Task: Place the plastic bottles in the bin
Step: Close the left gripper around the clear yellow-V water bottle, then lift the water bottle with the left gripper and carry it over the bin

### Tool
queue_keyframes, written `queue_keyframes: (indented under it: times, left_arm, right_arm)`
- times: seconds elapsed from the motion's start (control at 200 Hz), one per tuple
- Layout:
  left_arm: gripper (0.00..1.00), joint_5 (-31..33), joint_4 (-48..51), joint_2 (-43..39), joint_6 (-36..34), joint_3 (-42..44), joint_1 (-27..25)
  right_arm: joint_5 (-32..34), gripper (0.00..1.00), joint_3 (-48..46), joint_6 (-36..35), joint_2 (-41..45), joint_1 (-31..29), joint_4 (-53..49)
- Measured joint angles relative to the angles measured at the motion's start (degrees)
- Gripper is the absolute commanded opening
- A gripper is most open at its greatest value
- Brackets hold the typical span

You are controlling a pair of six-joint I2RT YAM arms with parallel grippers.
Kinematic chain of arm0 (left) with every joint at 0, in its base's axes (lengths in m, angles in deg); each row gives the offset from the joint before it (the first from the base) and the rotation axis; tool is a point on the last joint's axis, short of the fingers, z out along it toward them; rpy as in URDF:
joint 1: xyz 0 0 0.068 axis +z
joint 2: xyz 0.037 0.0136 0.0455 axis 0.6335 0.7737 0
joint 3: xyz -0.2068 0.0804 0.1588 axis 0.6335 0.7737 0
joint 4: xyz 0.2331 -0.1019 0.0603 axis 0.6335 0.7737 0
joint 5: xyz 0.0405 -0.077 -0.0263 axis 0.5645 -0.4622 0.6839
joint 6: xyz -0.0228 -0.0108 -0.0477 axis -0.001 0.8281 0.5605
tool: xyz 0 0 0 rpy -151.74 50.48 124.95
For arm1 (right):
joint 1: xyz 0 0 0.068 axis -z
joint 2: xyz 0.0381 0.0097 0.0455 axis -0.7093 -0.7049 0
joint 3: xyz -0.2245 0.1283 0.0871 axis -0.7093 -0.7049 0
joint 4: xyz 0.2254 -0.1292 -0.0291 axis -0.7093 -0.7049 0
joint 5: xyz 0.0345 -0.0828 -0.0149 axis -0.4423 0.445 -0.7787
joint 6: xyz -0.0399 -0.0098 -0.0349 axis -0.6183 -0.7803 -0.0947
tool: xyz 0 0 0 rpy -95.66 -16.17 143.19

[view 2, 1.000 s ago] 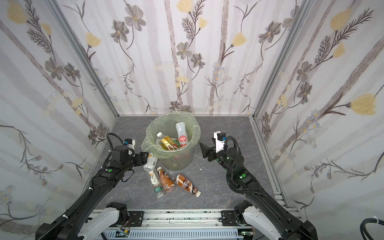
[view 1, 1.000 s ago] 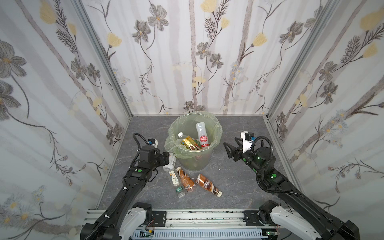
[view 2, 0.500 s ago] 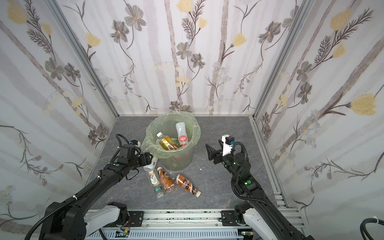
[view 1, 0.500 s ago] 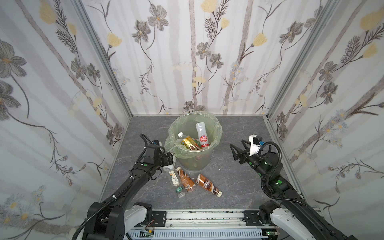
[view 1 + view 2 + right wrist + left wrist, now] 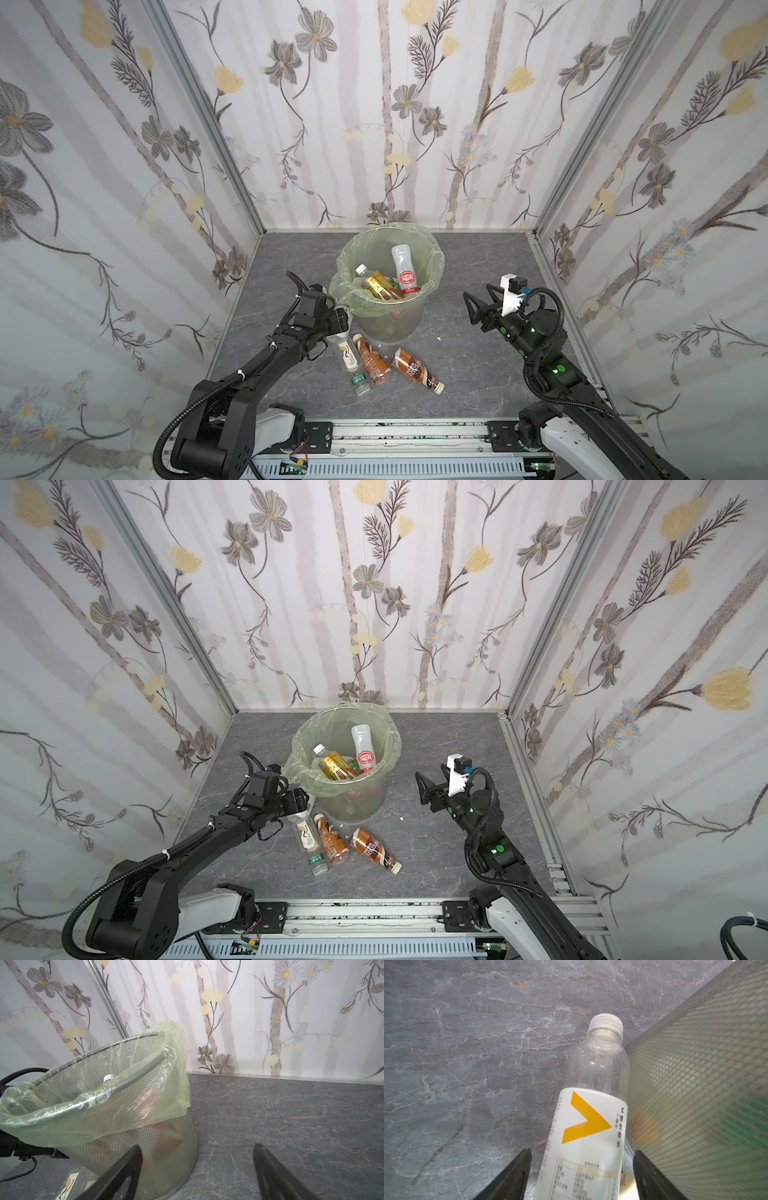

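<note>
A wire-mesh bin, lined with a pale green bag, stands mid-floor in a booth papered with flowers. Several plastic bottles are already inside, among them a white bottle with a red label leaning upright.

The left gripper reaches in low at the bin's left side. Its jaws are spread wide and straddle a clear bottle with an orange chevron label. A sliver of gap shows along each side of the bottle, so I judge the gripper is lined up to grip and not yet clamped. That bottle lies just beside the mesh wall, which leaves one finger little room between bottle and bin.

On the near side of the bin, more bottles lie close together on the grey floor. They are a clear white-labelled bottle, a brown bottle and a brown coffee bottle.

The right gripper hovers to the right of the bin, well apart from it, with its jaws wide and empty. It is probably parked clear of the work.

The floor to the right and on the far side lies open. The bag's loose fold hangs just above the left gripper, so a lift probably needs to draw outward before it rises over the rim.
</note>
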Motion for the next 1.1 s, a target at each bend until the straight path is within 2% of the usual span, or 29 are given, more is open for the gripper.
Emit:
queue_keyframes:
  times: [0.195,0.505,0.625,0.85,0.995,1.099]
  left_arm:
    - [0.79,-0.1,-1.2,1.9,0.1,-0.3,0.0]
    - [0.78,-0.5,-3.1,9.7,0.7,-2.9,0.0]
    - [0.75,-0.1,-3.7,12.8,0.7,-4.1,0.0]
    - [0.6,0.0,-5.8,17.3,0.7,-6.4,0.3]
    - [0.59,0.3,-6.0,17.0,0.8,-6.5,0.8]
    - [0.58,1.2,-5.1,13.8,0.8,-5.8,2.1]
  right_arm:
    - [-0.1,0.84,0.0,0.3,0.8,0.2,0.0]
    - [0.1,0.84,0.0,0.4,1.9,0.6,-0.5]
    - [0.1,0.85,0.0,0.3,2.6,0.9,-0.6]
    - [0.8,0.85,0.0,0.3,2.8,1.2,-0.9]
    - [0.9,0.85,0.0,0.3,2.7,1.3,-0.9]
    - [0.9,0.85,0.0,0.3,2.7,1.4,-0.9]
